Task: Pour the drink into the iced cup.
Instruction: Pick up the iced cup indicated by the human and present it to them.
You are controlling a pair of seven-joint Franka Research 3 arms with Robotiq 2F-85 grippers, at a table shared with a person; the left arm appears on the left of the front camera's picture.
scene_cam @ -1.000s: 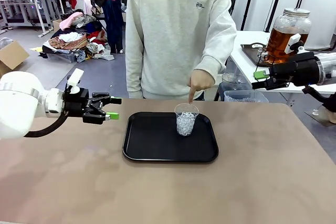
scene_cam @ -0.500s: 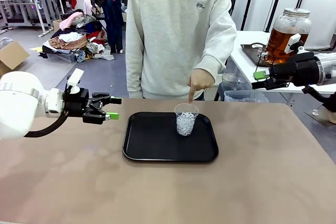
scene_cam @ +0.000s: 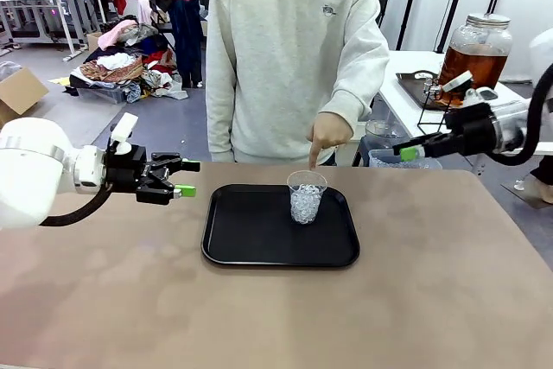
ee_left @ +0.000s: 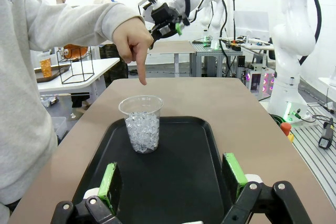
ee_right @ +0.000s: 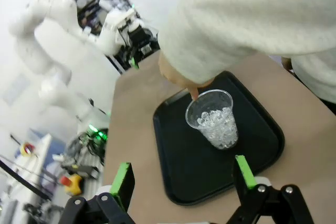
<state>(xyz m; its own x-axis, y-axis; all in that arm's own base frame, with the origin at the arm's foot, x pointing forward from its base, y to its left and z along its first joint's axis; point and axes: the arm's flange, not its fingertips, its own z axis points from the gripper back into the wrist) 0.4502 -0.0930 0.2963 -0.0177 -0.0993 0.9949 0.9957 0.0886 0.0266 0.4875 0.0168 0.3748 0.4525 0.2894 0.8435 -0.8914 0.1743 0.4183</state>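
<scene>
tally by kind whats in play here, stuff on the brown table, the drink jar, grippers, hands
black tray: 1
iced cup: 1
drink jar: 1
grippers: 2, left gripper and right gripper, both open
pointing hand: 1
total: 6

Grey floor [scene_cam: 52, 123] with a heap of clothes [scene_cam: 121, 71] and a cardboard box [scene_cam: 19, 91]; white side table [scene_cam: 415, 60] at right.
</scene>
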